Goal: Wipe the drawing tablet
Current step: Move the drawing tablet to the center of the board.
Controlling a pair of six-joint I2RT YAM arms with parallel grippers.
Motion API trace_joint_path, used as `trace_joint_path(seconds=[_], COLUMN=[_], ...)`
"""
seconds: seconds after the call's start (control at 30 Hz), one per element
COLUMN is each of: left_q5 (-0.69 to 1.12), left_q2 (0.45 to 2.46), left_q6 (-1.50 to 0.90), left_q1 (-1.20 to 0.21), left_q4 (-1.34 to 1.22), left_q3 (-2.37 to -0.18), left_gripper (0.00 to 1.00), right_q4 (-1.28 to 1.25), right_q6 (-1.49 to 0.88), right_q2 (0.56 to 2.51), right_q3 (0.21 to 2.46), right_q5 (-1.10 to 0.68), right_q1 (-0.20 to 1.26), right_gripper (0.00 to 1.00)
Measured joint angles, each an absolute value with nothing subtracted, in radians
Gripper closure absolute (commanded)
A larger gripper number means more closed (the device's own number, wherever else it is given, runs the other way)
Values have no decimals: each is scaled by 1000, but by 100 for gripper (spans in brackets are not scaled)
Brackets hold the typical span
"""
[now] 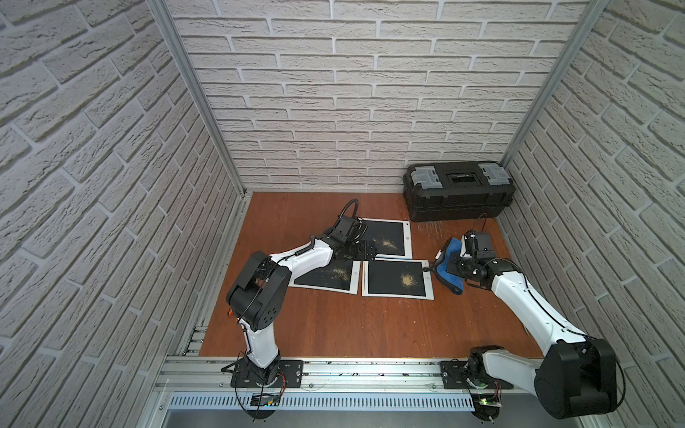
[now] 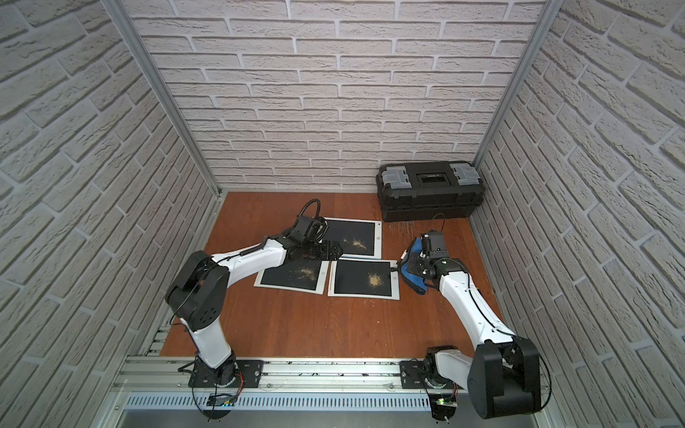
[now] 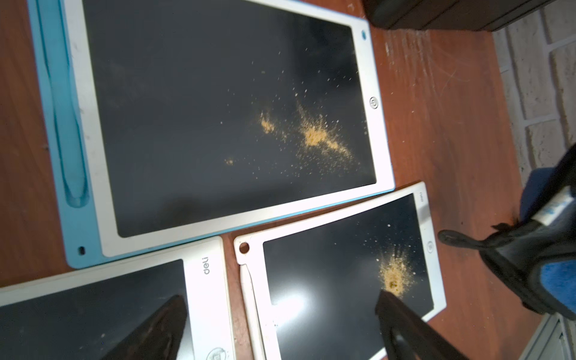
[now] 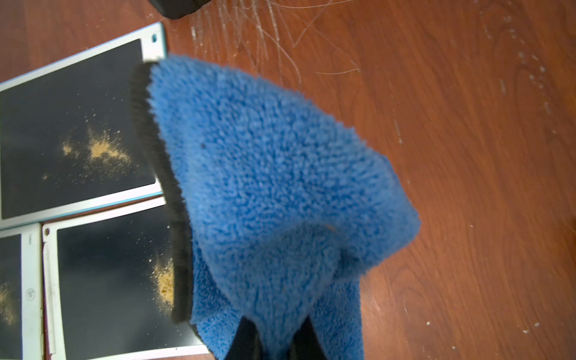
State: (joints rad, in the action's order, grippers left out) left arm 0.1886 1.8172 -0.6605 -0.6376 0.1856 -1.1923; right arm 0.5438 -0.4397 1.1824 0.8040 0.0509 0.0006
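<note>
The brown wooden table [image 1: 333,326] takes up the floor of the brick-patterned cell. A black toolbox [image 1: 459,192] with 2 grey latches stands in the far right corner against the walls.

3 drawing tablets lie flat near the middle of the table, close together. The far tablet [image 1: 389,239], with a blue edge, lies nearest the toolbox. The near-left tablet [image 1: 330,276] and the near-right tablet [image 1: 396,278] lie side by side just in front of it, with a narrow strip of wood between them.

A blue cloth [image 4: 274,174] with a black border hangs off the right side of the near-right tablet, over bare wood. In the right wrist view its edge overlaps that tablet's screen. Whether it touches the table cannot be told.

The left gripper [image 1: 365,250] sits above the spot where the 3 tablets meet. Its fingers [image 3: 156,327] are spread wide and hold nothing; in the left wrist view, 1 finger shows over each near tablet. The right gripper [image 4: 276,336] has its fingers pressed together, pinching a fold of the blue cloth.

Each dark screen carries a patch of yellowish powder [image 3: 314,137] with loose specks scattered around it.
</note>
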Motion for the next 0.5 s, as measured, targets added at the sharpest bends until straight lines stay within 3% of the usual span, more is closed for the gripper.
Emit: trace_joint_path(seconds=[0.5], left_q5=[228], left_q2=[1911], left_q6=[-701], left_q1=[-675], left_q4=[155], left_q3=[-1243], left_gripper=[3], right_q4=[526], right_q6=[-490], right_q2=[1238], right_q3=[795], right_q5=[-22], right_q1=[-97], right_gripper=[97])
